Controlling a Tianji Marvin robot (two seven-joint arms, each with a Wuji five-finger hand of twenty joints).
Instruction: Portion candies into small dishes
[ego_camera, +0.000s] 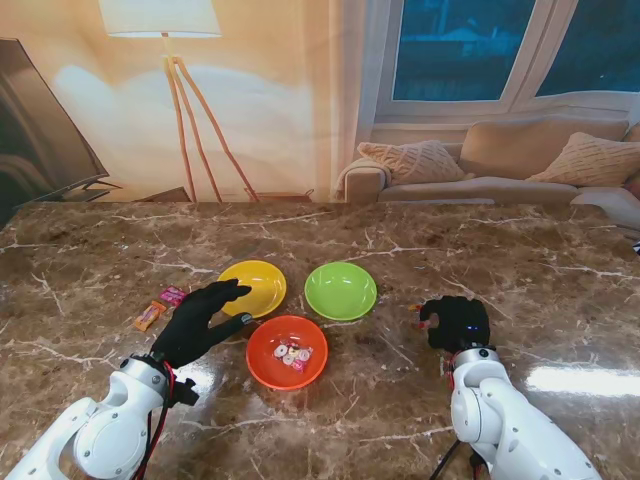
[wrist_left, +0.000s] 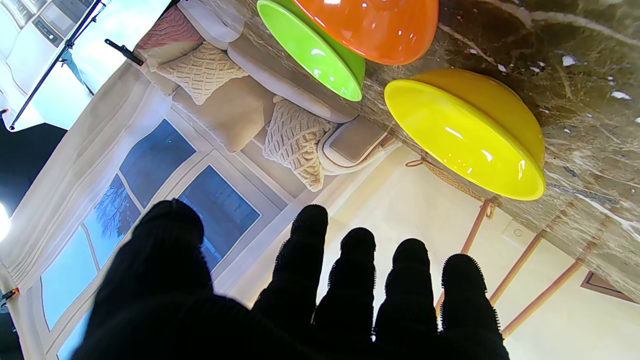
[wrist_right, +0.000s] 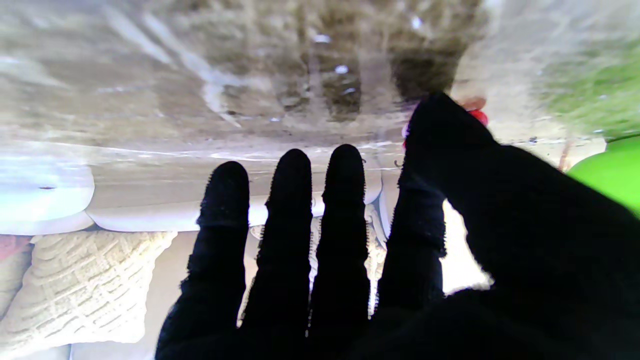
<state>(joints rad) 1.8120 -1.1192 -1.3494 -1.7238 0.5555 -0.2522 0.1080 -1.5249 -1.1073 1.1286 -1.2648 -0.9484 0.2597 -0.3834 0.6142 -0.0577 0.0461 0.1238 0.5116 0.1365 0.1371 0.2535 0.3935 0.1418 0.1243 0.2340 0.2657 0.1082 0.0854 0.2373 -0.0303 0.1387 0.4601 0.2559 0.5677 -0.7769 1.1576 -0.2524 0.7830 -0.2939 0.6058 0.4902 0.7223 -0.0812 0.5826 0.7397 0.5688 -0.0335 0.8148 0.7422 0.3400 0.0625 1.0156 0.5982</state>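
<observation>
Left hand (ego_camera: 200, 322) flat, fingers spread, empty, right hand (ego_camera: 457, 322) pinching red candy (wrist_right: 477, 116)

left hand (wrist_left: 300, 305) spread, holding nothing | yellow dish (wrist_left: 465, 135), green dish (wrist_left: 315, 50), orange dish (wrist_left: 375, 27) on table (wrist_left: 590, 100)

High stand view over table (ego_camera: 560, 260), inverted wrist views sharing green dish (ego_camera: 341, 290).

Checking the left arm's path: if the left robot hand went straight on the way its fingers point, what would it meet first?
Unclear whether it would meet anything on the table: the left robot hand is well above the yellow dish, fingertips overlapping its rim only in the stand view.
</observation>
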